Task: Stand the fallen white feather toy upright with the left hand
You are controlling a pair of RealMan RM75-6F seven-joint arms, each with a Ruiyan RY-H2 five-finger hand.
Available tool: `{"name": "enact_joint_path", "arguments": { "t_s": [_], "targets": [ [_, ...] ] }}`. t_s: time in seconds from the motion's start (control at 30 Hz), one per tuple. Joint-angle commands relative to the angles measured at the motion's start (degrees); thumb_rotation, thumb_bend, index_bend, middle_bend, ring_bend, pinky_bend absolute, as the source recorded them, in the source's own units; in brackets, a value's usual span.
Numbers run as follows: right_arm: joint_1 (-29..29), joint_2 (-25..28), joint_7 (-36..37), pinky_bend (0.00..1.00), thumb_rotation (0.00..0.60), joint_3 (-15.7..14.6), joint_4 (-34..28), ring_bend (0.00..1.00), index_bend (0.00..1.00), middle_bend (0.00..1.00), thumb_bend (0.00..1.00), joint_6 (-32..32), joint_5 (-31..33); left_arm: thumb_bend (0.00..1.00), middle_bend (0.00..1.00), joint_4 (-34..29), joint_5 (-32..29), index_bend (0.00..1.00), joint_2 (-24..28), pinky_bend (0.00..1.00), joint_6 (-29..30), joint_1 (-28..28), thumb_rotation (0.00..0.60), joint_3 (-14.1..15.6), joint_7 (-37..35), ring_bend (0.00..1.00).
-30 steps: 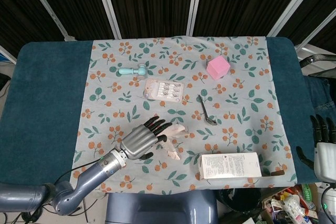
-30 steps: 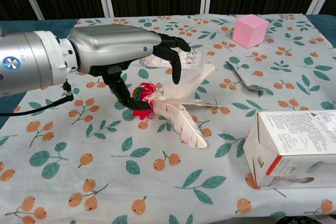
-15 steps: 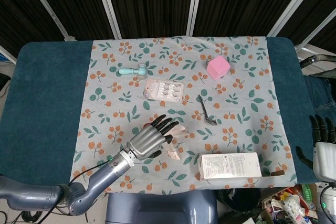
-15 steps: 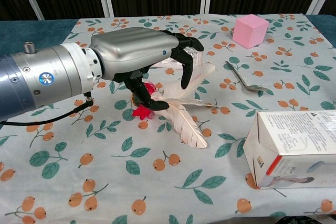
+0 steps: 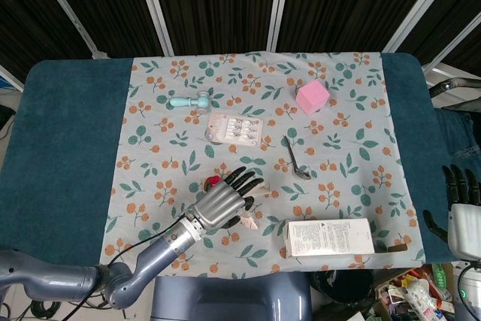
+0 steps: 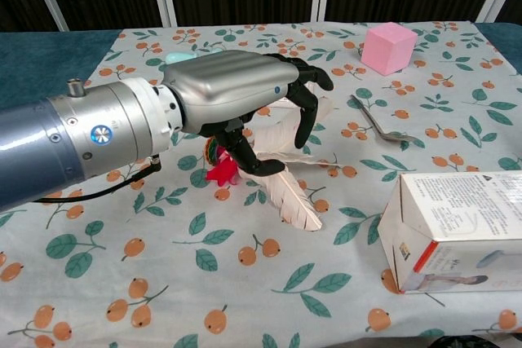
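Observation:
The white feather toy (image 6: 292, 204) lies on its side on the flowered cloth, its red base (image 6: 219, 171) pointing left and its feathers fanning toward the front right. My left hand (image 6: 245, 95) arches over it with the fingers (image 6: 307, 124) curved down past the far side of the feathers and the thumb (image 6: 254, 159) lying against the stems near the base. Fingers and thumb stand apart, with no closed grip. In the head view the left hand (image 5: 224, 204) covers most of the toy; only the red base (image 5: 213, 181) and a feather tip (image 5: 249, 222) show. My right hand (image 5: 461, 202) hangs off the table's right edge, holding nothing.
A white carton (image 6: 457, 230) lies at the front right, close to the feather tips. A metal spoon (image 6: 377, 121) and a pink cube (image 6: 389, 48) sit further back right. A clear blister pack (image 5: 234, 129) and a teal object (image 5: 190, 101) lie behind the hand.
My left hand has slid to the right, across the toy. The red base now shows at its left side and the thumb has come in against the feather stems. The toy still lies flat.

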Motion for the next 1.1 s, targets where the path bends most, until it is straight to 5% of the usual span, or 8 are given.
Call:
{"name": "enact_joint_path", "arguments": {
  "t_s": [0.03,1.1],
  "targets": [
    [0.0,0.0,0.1,0.13,0.600,0.0,0.0,0.02,0.00,0.06,0.16,0.0,0.0,0.31,0.09,0.1,0.1,0.50,-0.3,0.00,0.1,-0.1,0.600,0.0,0.2,0.00],
    [-0.1,0.0,0.2,0.13,0.600,-0.1,0.1,0.02,0.00,0.06,0.16,0.0,0.2,0.47,0.15,1.8,-0.6,0.58,-2.2,0.00,1.4,-0.3,0.600,-0.7,1.8,0.00]
  ]
}}
